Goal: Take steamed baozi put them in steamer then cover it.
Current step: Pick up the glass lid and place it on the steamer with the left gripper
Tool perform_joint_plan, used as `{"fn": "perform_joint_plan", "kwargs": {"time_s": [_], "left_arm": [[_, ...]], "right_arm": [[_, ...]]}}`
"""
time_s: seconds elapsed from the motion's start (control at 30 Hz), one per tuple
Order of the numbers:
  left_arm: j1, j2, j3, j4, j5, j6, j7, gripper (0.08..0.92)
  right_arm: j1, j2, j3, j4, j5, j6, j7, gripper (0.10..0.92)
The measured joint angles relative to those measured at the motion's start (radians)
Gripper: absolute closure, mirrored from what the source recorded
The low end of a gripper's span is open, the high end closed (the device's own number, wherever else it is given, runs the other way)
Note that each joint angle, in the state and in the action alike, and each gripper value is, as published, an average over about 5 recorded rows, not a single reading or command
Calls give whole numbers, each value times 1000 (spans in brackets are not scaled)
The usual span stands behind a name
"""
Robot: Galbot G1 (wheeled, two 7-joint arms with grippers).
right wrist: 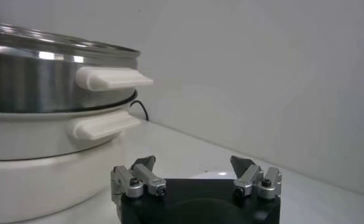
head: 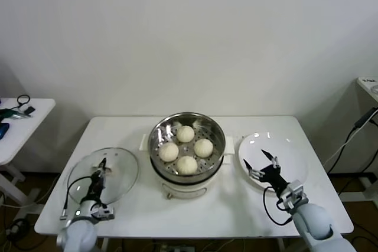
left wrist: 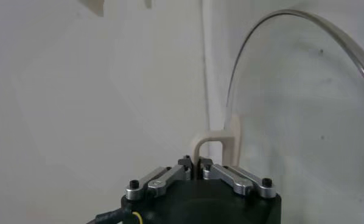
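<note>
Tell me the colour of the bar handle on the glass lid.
Cream-white; the lid handle shows best in the left wrist view, with the left gripper shut on it.

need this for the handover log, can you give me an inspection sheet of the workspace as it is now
surface: white table, with steamer, lid and plate on it
job's things: four steamed baozi on the perforated tray in the steamer; glass cover lies flat on the table to the steamer's left, not on the pot
clutter: bare white plate right of the steamer
grippers: left end effector shut on the cover's handle; right end effector open over the plate, holding nothing
cables: black cables along both arms; one at the right edge
surroundings: white wall; side table at left with small items
</note>
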Motion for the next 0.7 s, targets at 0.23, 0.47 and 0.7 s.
{"fn": "perform_joint_plan", "kwargs": {"time_s": [0.23,0.47,0.7], "left_arm": [[53,23,0,-93,-41,23,11,854],[143,39,-7,-242,-86,74,25,854],[254,73,-6,-429,-134,168,54,854]], "right_arm": [[9,-3,1,-8,0,5,-6,203],[25,-3,0,-26,2,17,-16,203],[42,-3,-3,-44,4,26,-25,203]]}}
